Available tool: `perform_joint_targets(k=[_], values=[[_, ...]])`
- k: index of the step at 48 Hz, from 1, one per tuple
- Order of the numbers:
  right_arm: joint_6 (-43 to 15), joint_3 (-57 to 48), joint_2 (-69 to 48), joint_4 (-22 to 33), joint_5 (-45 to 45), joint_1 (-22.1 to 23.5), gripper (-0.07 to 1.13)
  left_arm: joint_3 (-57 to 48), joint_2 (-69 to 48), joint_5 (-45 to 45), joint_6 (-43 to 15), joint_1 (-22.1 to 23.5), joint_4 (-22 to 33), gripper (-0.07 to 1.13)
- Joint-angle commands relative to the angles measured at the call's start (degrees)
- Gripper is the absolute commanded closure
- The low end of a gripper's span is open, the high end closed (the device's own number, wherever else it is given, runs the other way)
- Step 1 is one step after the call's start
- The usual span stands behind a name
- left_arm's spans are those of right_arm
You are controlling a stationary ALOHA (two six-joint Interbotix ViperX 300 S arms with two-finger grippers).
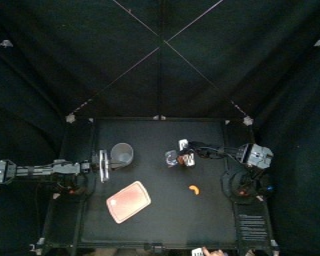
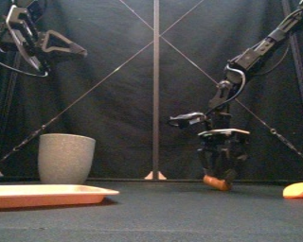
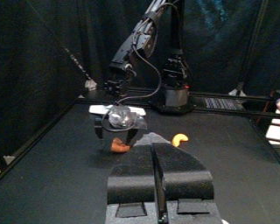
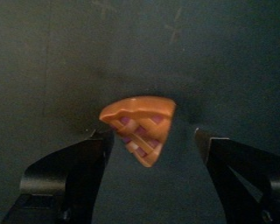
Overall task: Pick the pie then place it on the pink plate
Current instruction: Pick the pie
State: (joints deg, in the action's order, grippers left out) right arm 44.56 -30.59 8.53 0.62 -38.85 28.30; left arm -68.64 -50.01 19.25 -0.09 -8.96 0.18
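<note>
The pie (image 4: 139, 127), an orange wedge with a lattice top, lies flat on the black worktop (image 2: 141, 213), a little right of the middle and in the far half. The right claw (image 2: 222, 172) hangs straight down over it with its two jaws wide open, one on either side of the wedge. The right wrist view shows a clear gap between the right-hand jaw and the pie, so the claw has hold of nothing. From the front the jaw tips stand low, just above the surface, and the pie shows beneath them.

Near and to the right of the pie, apart from it, lies a small curved orange toy (image 1: 195, 187). The pink plate (image 1: 128, 201) sits flat on the near left part of the worktop, well apart from the pie, and nothing lies on it. The tall grey cup (image 2: 65, 158) stands upright to the left of the pie, beyond the plate.

The left claw (image 3: 157, 159) rests raised at the left side, beside the grey cup. Its jaws are pressed together with nothing between them.
</note>
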Motion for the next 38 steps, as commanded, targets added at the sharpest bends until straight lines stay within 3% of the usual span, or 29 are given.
perform_joint_targets(k=[1, 19, 38], values=[[0.2, 1.1, 0.5, 0.1, -1.6, 0.0, 0.0, 0.9, 0.0, 0.5, 0.0, -0.6, 0.0, 1.06], [-0.1, 1.6, 1.7, -0.7, 0.0, 0.3, 0.04, -0.4, -0.1, 3.7, 0.1, -1.8, 0.2, 1.06], [-0.7, 4.0, 0.7, -2.9, -0.6, -0.8, 0.39, -1.2, -0.1, 3.8, 0.1, -1.9, 2.9, 1.06]])
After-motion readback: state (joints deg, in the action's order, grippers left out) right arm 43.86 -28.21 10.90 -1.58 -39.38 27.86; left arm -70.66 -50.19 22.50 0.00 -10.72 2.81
